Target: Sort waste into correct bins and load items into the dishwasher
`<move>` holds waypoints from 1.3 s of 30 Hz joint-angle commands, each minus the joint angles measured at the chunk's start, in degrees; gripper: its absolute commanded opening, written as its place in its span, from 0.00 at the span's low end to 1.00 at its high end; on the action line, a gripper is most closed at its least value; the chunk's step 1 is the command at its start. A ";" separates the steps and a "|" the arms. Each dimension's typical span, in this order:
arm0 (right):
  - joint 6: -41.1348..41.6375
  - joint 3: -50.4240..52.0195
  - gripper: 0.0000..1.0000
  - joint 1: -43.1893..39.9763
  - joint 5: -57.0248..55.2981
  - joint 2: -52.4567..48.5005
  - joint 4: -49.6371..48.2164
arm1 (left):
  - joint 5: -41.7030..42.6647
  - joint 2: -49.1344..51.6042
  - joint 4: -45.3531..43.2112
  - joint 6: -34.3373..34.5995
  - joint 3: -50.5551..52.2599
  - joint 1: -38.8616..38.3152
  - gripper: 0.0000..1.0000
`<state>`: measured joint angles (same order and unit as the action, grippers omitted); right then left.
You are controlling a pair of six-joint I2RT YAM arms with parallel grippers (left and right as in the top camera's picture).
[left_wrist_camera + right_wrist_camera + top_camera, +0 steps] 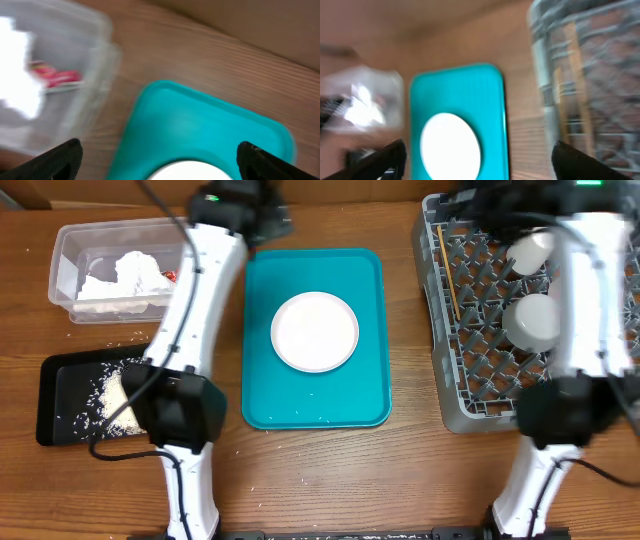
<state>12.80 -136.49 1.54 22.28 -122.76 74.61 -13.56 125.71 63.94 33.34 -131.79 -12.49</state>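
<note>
A white round plate (314,331) lies on the teal tray (372,395) at mid table; it also shows in the left wrist view (190,171) and the right wrist view (450,146). The clear tub (68,252) at far left holds a crumpled napkin (125,277) and the red sauce packet (55,77). The black tray (60,395) at left holds rice grains (115,402). The grey dish rack (470,340) at right holds chopsticks (447,272) and two whitish pieces (533,320). My left gripper (160,162) is open above the teal tray's far edge. My right gripper (477,160) is open and empty, high above the table.
A few loose rice grains (125,342) lie on the wood between the tub and the black tray. Both arms cross over the table sides and hide part of the tub, black tray and rack.
</note>
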 commanded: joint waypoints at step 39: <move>-0.79 3.30 0.20 23.19 -13.25 -25.16 7.96 | 10.21 -0.20 3.17 3.98 -1.11 19.21 1.00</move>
<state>12.01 -133.73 25.15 8.78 -147.20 82.85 -4.01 125.69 67.11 36.53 -131.79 6.85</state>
